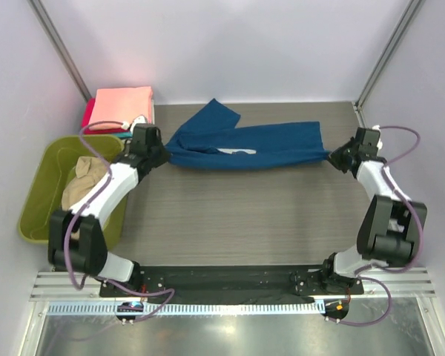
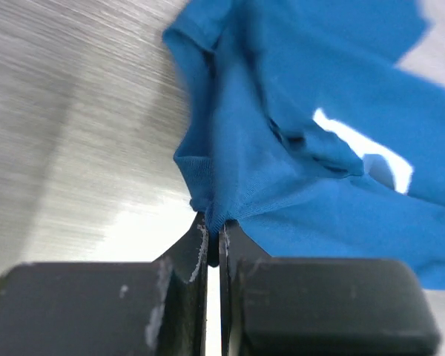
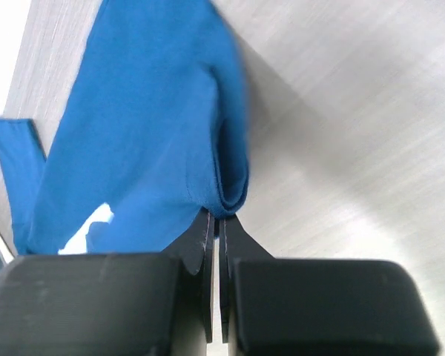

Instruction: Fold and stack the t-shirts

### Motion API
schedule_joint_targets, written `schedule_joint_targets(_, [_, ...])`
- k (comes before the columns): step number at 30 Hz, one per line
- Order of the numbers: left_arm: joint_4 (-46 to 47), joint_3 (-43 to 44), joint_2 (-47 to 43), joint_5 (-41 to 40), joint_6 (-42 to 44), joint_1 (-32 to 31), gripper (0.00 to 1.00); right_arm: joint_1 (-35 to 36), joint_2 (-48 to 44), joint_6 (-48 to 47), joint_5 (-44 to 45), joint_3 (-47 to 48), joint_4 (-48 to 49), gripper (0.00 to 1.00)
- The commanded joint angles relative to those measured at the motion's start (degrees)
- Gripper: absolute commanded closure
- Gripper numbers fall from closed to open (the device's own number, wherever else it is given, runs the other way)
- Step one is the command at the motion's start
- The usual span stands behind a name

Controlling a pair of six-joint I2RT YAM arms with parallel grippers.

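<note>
Left claw and right claw pinch navy t-shirt, patch unreadable.

The left gripper sits at the bottom, its two black fingers pressed together w/ only a thin slit between them. A bunched fold of the blue shirt is pinched at the tips (hemmed edge just above the pinch). From there the cloth spreads up and to the right, wrinkled, w/ a white patch showing mid-right. The grey, streaky table fills the left side, w/ bright glare near the tips.
</note>
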Motion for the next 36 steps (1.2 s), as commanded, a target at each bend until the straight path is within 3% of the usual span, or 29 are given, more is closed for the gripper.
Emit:
schedule_joint_targets(1, [-2.2,-7.9,-6.0,-0.9,-1.6,0.2,1.00,-2.6,-6.8,0.7,1.0,-8.6,-2.7,0.99])
schedule_joint_targets(6, [0.0,-22.7,-14.3,0.4,-5.3,0.2,1.00,-5.6,-11.2,1.4,1.6,-22.2,-0.9,0.99])
schedule_joint_targets(9, [-1.4,-26.3,-17.8,1.7,-6.8,0.3,0.99,-8.5,-16.0,2.0,0.0,-27.2,-1.1,0.99])
schedule_joint_targets(14, [-3.9,-31.9,-28.2,3.3,-10.2,0.2,0.95,-9.5,-25.3,3.1,0.2,-30.3,-4.3,0.99])
schedule_joint_targets(21, [-12.0,-34.4,-40.2,3.5,-12.6,0.2,0.80,-9.5,-34.4,3.7,0.0,-30.8,-11.1,0.99])
schedule_joint_targets(22, [-13.0,-34.4,-41.2,3.4,-12.6,0.2,0.76,-9.5,-36.3,3.9,0.0,-31.1,-11.7,0.95])
schedule_joint_targets(24, [-15.1,-34.2,-44.2,3.6,-12.8,0.2,0.65,-9.5,-37.9,3.9,-0.9,-31.8,-12.0,0.67])
schedule_joint_targets(25, [-15.9,-34.0,-45.0,3.6,-12.8,0.2,0.61,-9.6,-38.3,3.8,-1.4,-31.8,-12.2,0.46])
schedule_joint_targets(26, [-17.1,-33.9,-46.7,3.5,-12.6,0.2,0.53,-9.6,-38.9,3.8,-1.7,-32.0,-12.3,0.19])
schedule_joint_targets(29, [-17.0,-33.0,-48.4,4.1,-12.0,0.3,0.45,-9.5,-39.0,3.8,-2.6,-31.7,-12.6,0.08])
schedule_joint_targets(36, [-12.3,-25.5,-41.7,3.9,-4.2,-1.1,0.43,-9.5,-40.6,4.6,-7.7,-33.9,-6.8,0.08])
